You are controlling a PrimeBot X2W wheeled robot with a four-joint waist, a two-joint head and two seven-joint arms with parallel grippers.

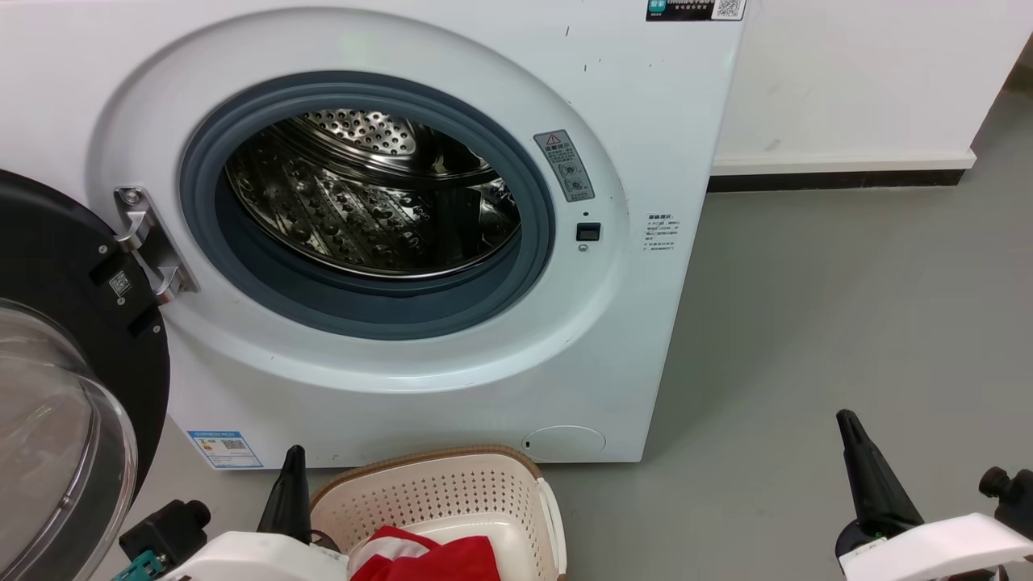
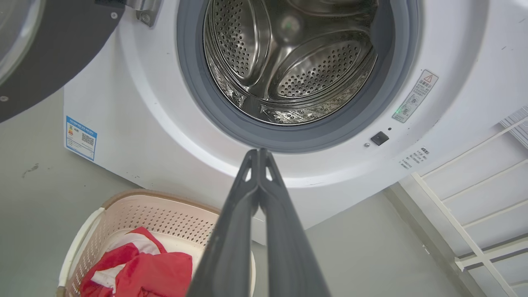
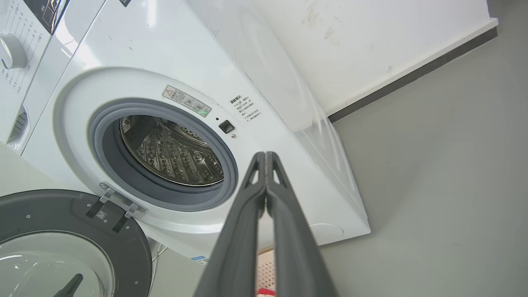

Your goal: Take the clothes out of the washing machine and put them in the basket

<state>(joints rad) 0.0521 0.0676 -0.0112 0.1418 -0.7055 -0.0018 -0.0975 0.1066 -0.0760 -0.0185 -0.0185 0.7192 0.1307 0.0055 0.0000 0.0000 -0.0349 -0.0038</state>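
The white washing machine (image 1: 452,379) stands before me with its black-framed glass door (image 1: 56,379) swung open to the left. Its steel drum (image 1: 371,194) holds no garment that I can see. The cream basket (image 1: 452,492) sits on the floor just below the porthole, with red and white clothes (image 1: 428,557) lying inside it. My left gripper (image 1: 292,460) is shut and holds nothing, at the basket's left side. My right gripper (image 1: 847,424) is shut too, out over the bare floor at the right. The left wrist view looks over the clothes (image 2: 140,268) and the basket (image 2: 165,210).
Grey floor (image 1: 847,307) stretches right of the machine to a white wall with a dark skirting (image 1: 839,179). The open door juts out at the lower left. A white frame of bars (image 2: 474,194) stands to the machine's right in the left wrist view.
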